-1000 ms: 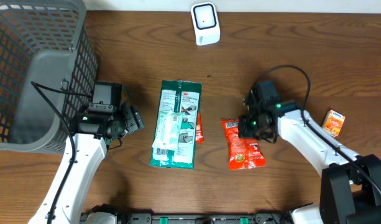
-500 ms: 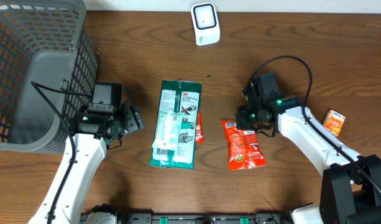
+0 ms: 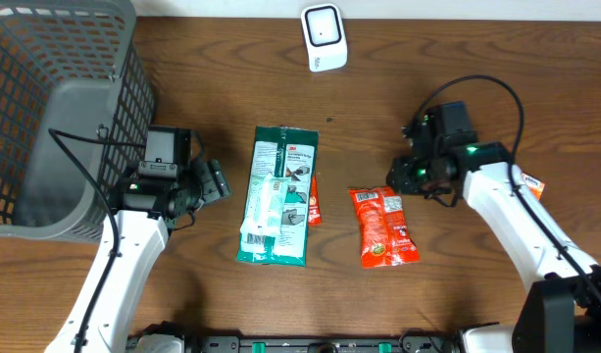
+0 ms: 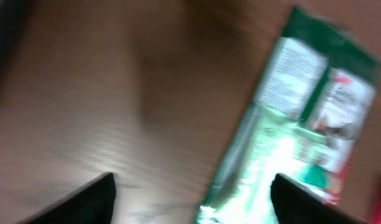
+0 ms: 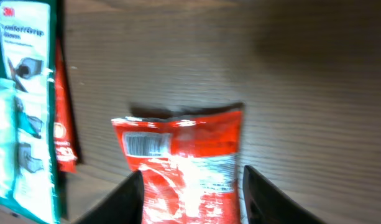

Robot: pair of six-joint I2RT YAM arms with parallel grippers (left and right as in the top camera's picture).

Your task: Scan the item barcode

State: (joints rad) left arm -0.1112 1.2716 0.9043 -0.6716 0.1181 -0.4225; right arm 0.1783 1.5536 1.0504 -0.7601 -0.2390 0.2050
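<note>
Lying flat are one green packet (image 3: 276,196), one red bag (image 3: 385,227), one red sachet (image 3: 314,202); left gripper (image 4: 191,180) and right gripper (image 5: 191,173) stand open.

Dark brown wood-grain table (image 3: 476,78), plank seams (running left to right), pale strip (image 3: 231,8) along the far edge

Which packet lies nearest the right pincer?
The red snack pouch, right by the right pincer; the green 3M pack and small red packet beside it lie farther left.
</note>
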